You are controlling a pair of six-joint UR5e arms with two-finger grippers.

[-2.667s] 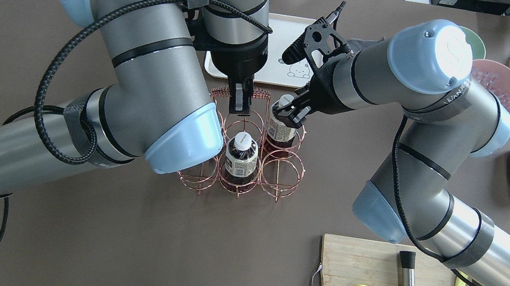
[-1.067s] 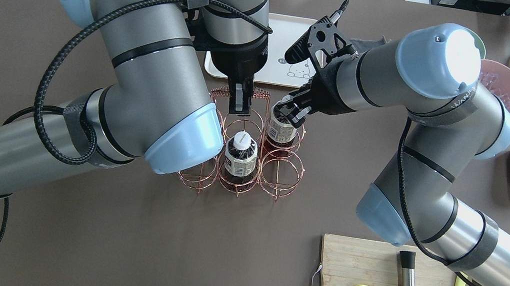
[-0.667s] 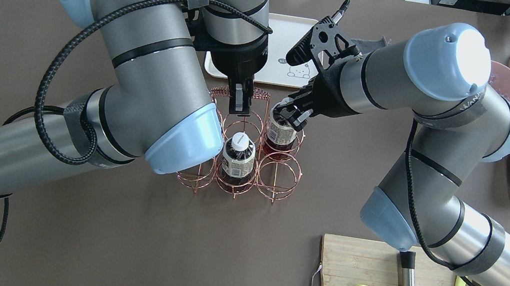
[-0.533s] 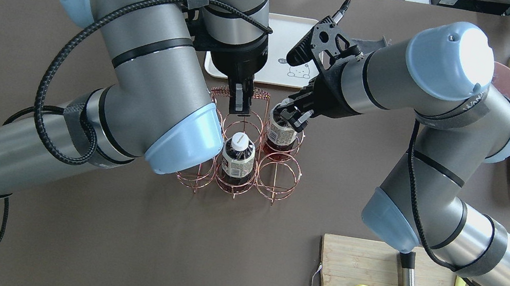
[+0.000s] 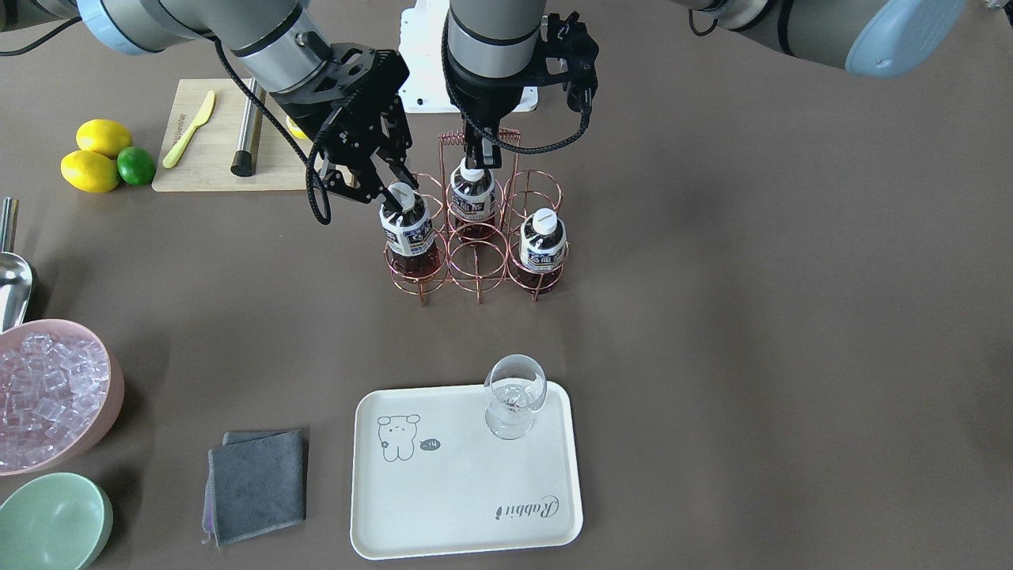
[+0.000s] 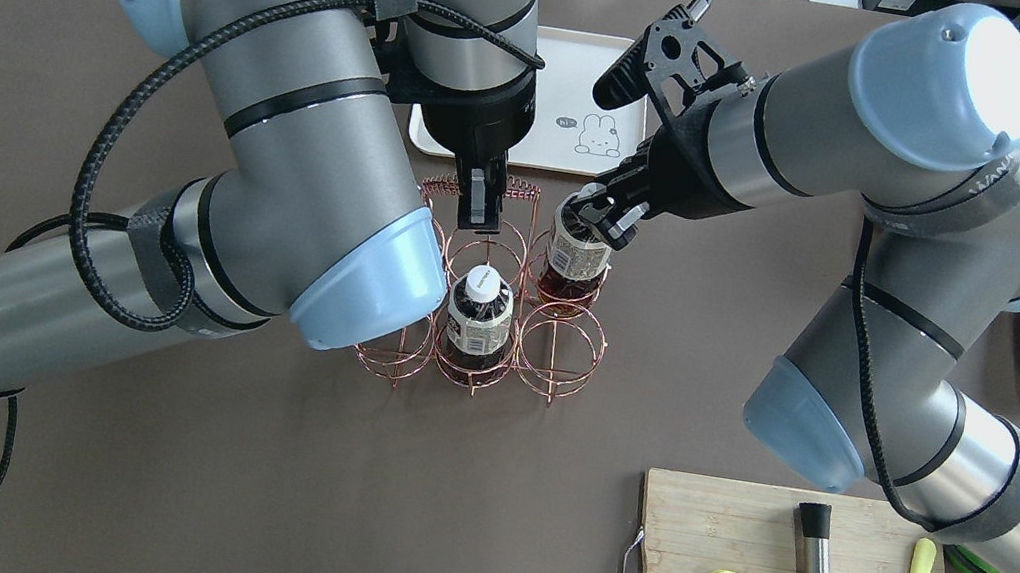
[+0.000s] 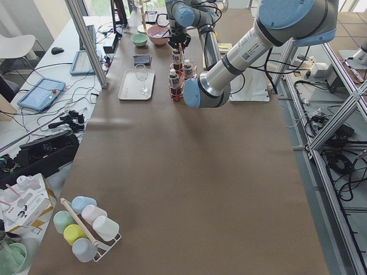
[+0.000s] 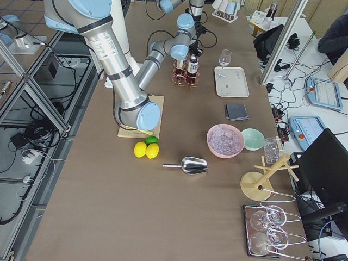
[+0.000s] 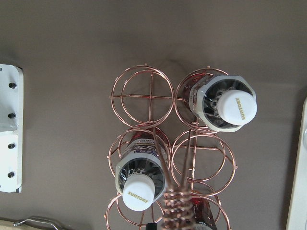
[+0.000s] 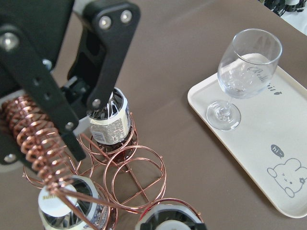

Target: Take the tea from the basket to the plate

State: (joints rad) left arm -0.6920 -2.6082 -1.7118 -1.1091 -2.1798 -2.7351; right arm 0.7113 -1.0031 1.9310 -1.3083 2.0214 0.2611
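Overhead exterior: gripping the tea (image 6: 575, 254) at its rigid capped neck with the fingers of the right gripper (image 6: 597, 217) closed round it, probably handling liquid-heavy, slick-walled.

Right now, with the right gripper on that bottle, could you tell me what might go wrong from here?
1. The right gripper pinches the tea only at its cap, with its base inside a basket ring; it could snag or slip on the way up.
2. The left gripper pins the basket's handle; if it loosens, the basket may lift along.
3. A glass stands on the plate near the basket-side edge; the bottle could knock it.
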